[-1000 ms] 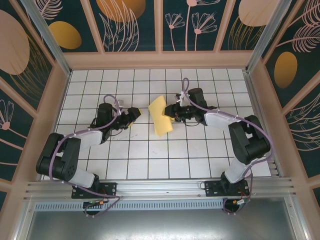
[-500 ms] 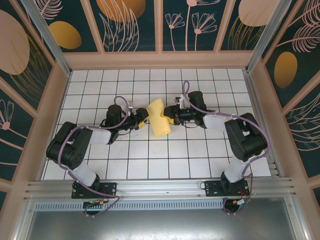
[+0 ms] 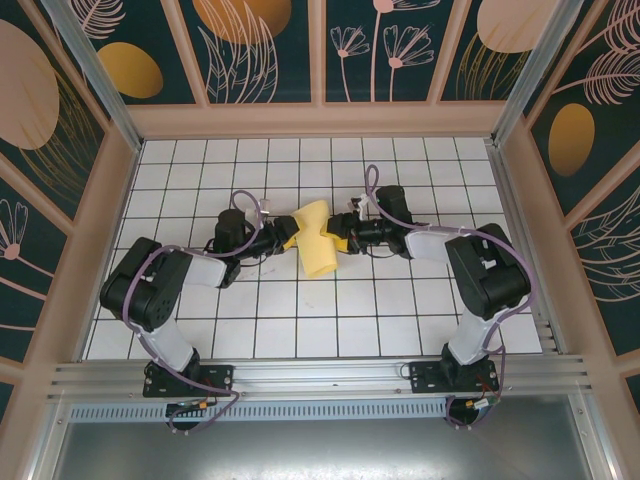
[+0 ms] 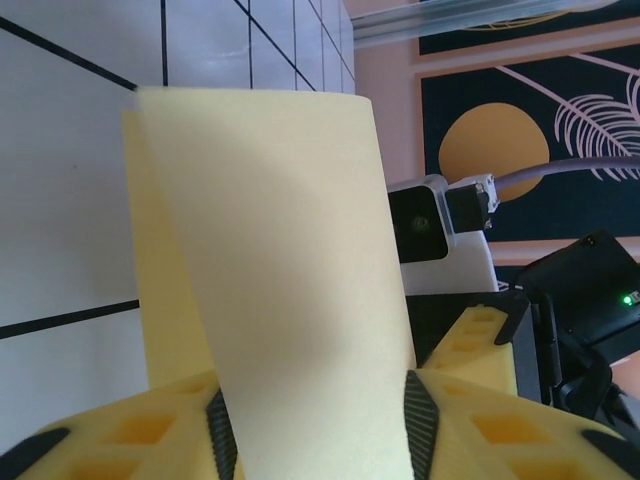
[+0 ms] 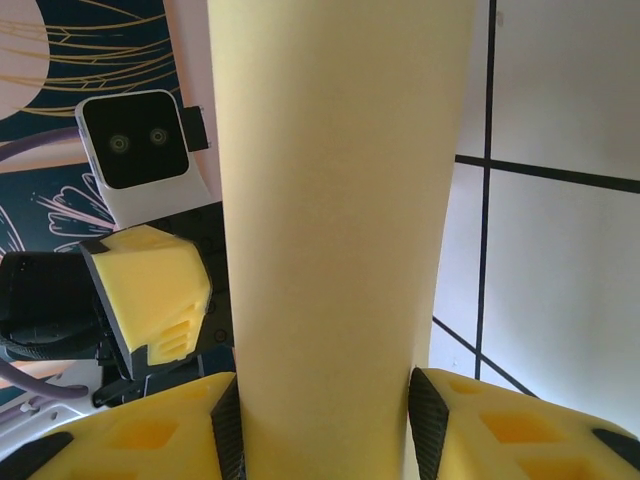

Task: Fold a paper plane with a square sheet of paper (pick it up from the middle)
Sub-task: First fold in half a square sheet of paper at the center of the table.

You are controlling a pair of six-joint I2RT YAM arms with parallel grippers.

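Observation:
The square sheet of paper (image 3: 319, 243) is pale yellow and bowed into a curve, lifted off the tiles at mid-table between my two grippers. My left gripper (image 3: 291, 238) meets it from the left and my right gripper (image 3: 341, 236) from the right. In the left wrist view the paper (image 4: 280, 250) fills the gap of the left gripper (image 4: 315, 425), touching both ribbed pads. The right wrist view has the paper (image 5: 340, 200) spanning the right gripper (image 5: 325, 425) the same way. Both sets of jaws stand moderately apart, shut on the curved sheet.
The white tiled table (image 3: 300, 310) is walled on three sides by panels (image 3: 320, 120). The two arms reach inward, their heads nearly facing across the sheet. The right gripper's finger (image 4: 478, 340) shows just behind the paper, and the left gripper's finger (image 5: 150, 290) likewise.
The left arm swung right to the paper and its jaws narrowed onto the sheet. The right gripper's jaws widened a little, and the paper bowed more.

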